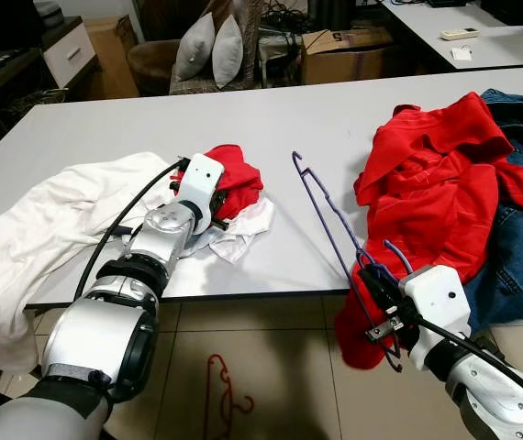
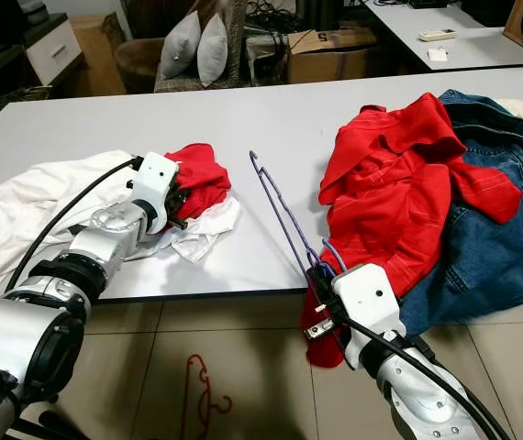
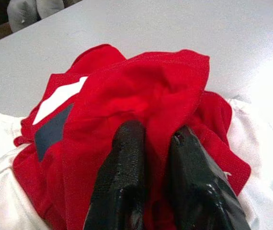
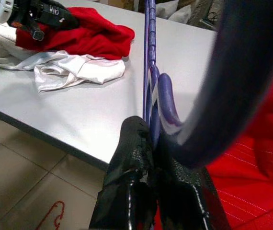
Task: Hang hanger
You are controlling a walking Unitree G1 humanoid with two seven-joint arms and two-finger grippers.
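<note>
While the right gripper [image 4: 148, 158] pinches the purple hanger [image 1: 326, 206] (pointing toward eleven o'clock), the left gripper [image 3: 155, 143] clamps the red shirt [image 3: 127, 100]; dragging could snag cloth.

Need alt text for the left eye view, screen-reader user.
The right gripper is shut on a purple hanger at the near edge of a white table, beside a red jacket on blue denim. The left gripper is shut on a small red garment lying on white cloth. A red hanger lies on the tiled floor.
</note>
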